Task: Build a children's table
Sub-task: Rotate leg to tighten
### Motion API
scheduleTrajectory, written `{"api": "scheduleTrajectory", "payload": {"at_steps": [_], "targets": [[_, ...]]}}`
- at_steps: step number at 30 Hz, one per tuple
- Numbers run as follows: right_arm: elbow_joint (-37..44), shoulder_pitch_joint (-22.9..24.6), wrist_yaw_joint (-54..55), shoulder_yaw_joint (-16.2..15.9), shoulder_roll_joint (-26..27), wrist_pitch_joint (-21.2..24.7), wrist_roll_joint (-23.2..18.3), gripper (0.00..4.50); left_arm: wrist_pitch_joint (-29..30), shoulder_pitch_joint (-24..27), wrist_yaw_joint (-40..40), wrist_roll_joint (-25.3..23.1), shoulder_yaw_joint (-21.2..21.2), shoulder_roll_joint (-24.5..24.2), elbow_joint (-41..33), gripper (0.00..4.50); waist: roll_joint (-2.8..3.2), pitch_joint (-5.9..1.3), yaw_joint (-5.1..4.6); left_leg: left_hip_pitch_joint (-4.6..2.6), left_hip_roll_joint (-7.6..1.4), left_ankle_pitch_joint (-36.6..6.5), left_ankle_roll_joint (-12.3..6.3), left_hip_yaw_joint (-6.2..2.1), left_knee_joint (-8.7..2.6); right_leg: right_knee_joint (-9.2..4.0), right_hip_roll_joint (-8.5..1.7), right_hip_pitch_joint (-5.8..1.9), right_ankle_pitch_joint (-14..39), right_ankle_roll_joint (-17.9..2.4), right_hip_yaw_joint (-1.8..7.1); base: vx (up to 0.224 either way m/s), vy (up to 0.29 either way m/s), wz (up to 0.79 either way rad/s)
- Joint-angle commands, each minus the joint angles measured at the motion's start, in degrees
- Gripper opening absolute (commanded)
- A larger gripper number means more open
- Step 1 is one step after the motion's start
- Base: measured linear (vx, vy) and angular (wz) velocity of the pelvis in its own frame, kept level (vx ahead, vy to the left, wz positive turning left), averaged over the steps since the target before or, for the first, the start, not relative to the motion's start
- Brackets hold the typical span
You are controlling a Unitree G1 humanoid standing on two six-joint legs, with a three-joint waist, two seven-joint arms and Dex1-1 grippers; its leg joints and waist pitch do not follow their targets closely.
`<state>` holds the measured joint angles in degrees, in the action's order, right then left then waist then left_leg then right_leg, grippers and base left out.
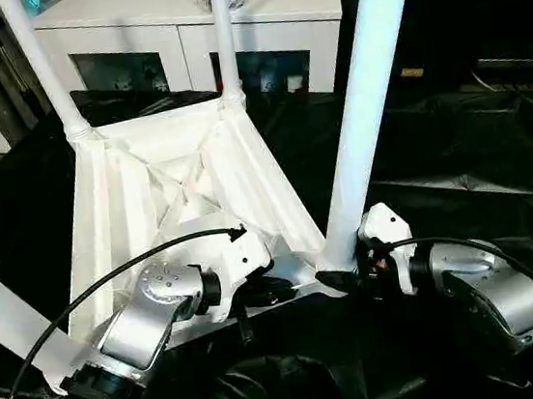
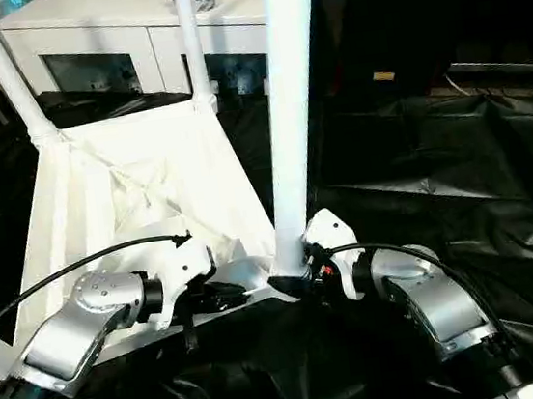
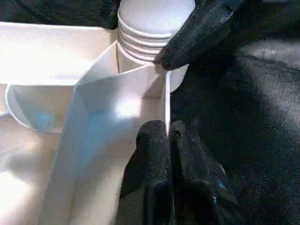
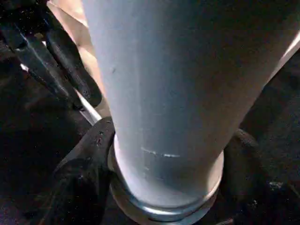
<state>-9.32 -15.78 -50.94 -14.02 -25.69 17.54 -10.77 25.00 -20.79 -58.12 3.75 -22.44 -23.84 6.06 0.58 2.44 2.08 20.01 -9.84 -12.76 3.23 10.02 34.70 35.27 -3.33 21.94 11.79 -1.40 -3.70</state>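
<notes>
Basically nearly done: the tabletop (image 1: 173,187) lies upside down on the black-draped table (image 1: 456,157) with legs up, left gripper (image 3: 168,136) pinching its rim, right gripper (image 4: 164,187) straddling the near leg (image 1: 363,110) at its socket.

Children's table (image 1: 182,185), head-camera views: a white plastic square top lying upside down on black sheeting, ribbed underside facing up, with diagonal ribs crossing at its centre. Rounded sockets mark the corners. Four long white tubular legs rise from these sockets. The leg at the 4 o'clock corner (image 1: 363,100) is nearest and leans slightly toward 1 o'clock; its base sits in the corner socket. The leg at 12 o'clock (image 1: 223,34) stands close to upright. The leg at 10 o'clock (image 1: 38,62) tilts outward toward 11 o'clock. The leg at 8 o'clock (image 1: 3,314) slants off toward 10 o'clock. Left wrist view: the socket's ridged collar (image 3: 140,40) beside the thin rim wall (image 3: 166,101).
</notes>
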Motion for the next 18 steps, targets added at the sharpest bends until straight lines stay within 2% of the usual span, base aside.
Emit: {"api": "scheduleTrajectory", "payload": {"at_steps": [1,9,11,14,15,18], "targets": [[-1.1,-1.1,1.0,1.0,-0.2,0.1,1.0,2.78,1.9,0.3,0.9,-1.5,-0.6,-1.3,2.3,0.57,-0.60,-2.46,0.48,0.28,-3.36,-7.8,-3.24,-1.36,-4.40,-4.81,-5.22,-2.38,14.8,-11.2,3.30,0.000,0.000,0.00],[-1.7,-1.2,1.0,1.0,0.1,-0.3,1.0,2.74,2.3,-0.2,-0.2,-1.7,-0.6,-2.6,3.6,0.57,-0.63,-2.42,0.67,0.32,-3.40,-8.2,-3.06,-1.46,-4.52,-5.08,-5.43,-2.33,16.9,-10.5,3.32,0.000,0.000,0.00],[-1.8,-1.3,0.9,1.0,0.2,-0.5,1.0,2.74,1.1,-0.4,0.4,-1.4,0.0,-2.1,4.1,0.21,-0.57,-2.45,0.69,0.31,-3.41,-8.1,-3.10,-1.45,-4.52,-5.05,-5.39,-2.30,16.5,-10.6,3.31,0.000,0.000,0.00],[-2.1,-1.4,0.9,1.0,0.2,-0.7,1.1,2.74,-0.4,-0.9,1.1,-0.2,1.1,-0.6,5.4,0.16,-0.60,-2.44,0.66,0.33,-3.43,-8.0,-3.19,-1.44,-4.53,-5.04,-5.35,-2.28,16.0,-10.8,3.29,0.000,0.000,0.00],[-2.2,-1.4,0.9,1.0,0.3,-0.8,1.1,2.74,-0.1,-1.1,0.6,0.4,1.2,-0.2,5.8,0.07,-0.57,-2.45,0.85,0.10,-3.32,-8.1,-3.14,-1.27,-4.42,-5.14,-5.31,-2.10,16.3,-10.8,3.36,0.000,0.000,0.00],[-2.4,-1.5,1.0,1.1,0.3,-0.9,1.2,2.74,0.2,-1.3,-0.1,0.5,0.9,0.0,6.4,0.00,-0.59,-2.44,1.02,0.20,-3.45,-8.4,-2.95,-1.39,-4.56,-5.14,-5.39,-2.22,17.0,-10.5,3.31,0.000,0.000,0.00]]}}
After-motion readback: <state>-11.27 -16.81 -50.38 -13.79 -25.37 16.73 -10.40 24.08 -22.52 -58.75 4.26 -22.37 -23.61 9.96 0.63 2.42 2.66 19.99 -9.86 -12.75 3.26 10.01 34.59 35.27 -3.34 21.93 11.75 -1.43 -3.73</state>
